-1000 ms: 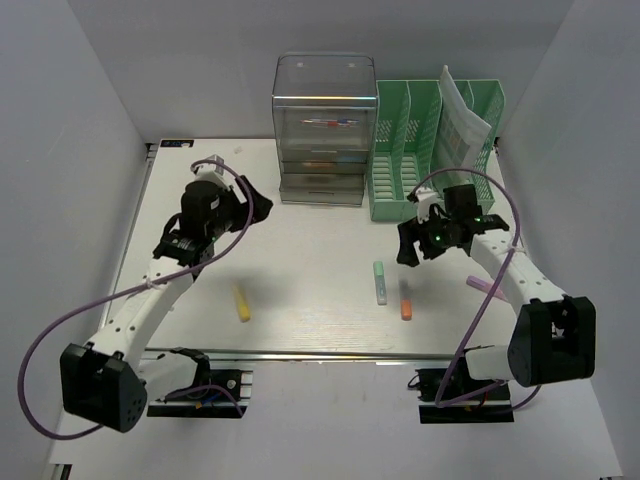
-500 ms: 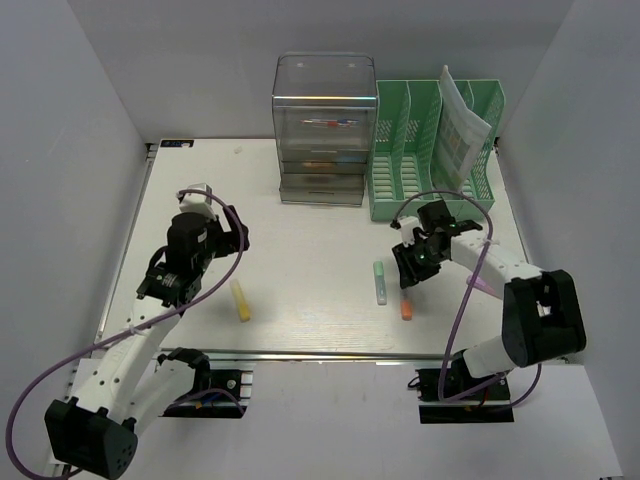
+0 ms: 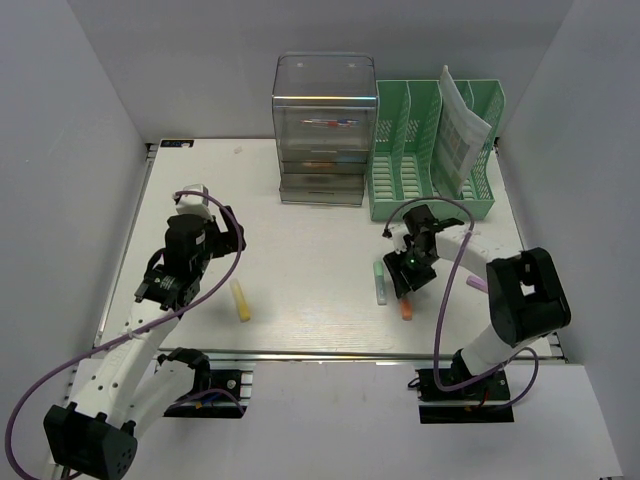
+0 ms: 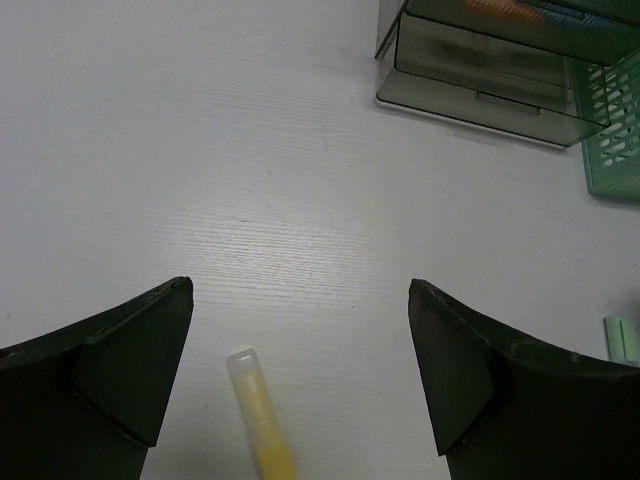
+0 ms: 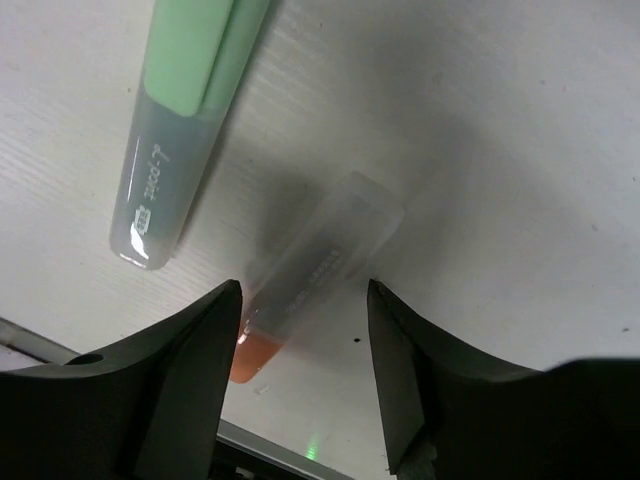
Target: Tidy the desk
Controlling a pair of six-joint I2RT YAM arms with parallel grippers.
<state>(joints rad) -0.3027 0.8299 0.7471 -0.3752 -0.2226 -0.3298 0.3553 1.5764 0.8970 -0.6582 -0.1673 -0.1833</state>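
The desk (image 3: pixel 310 230) fills the middle of the overhead view, with a clear plastic drawer unit (image 3: pixel 325 130) and a green file rack (image 3: pixel 400 170) standing side by side along its upper edge. The loose items lie low in the frame, near the front rail. The left gripper (image 4: pixel 300 290) stands wide open and empty. A yellow highlighter (image 4: pixel 262 420) lies on the desk at the bottom of that wrist view, a little left of centre between the fingers, and its long axis runs nearly straight up the frame. The right gripper (image 5: pixel 303 300) is low over the desk, with its jaws apart on either side of an orange highlighter (image 5: pixel 310 270) and not clamped on it. This highlighter's long axis runs from upper right to lower left of the right wrist view, oblique to the line on which the jaws close. A green highlighter (image 5: pixel 185 130) lies close by at upper left, outside the jaws and on a similar slant. Assessment: the right arm is the nearer to a pick. The slant is the governing relation, and a closure made without turning the wrist is likely to twist the orange highlighter.
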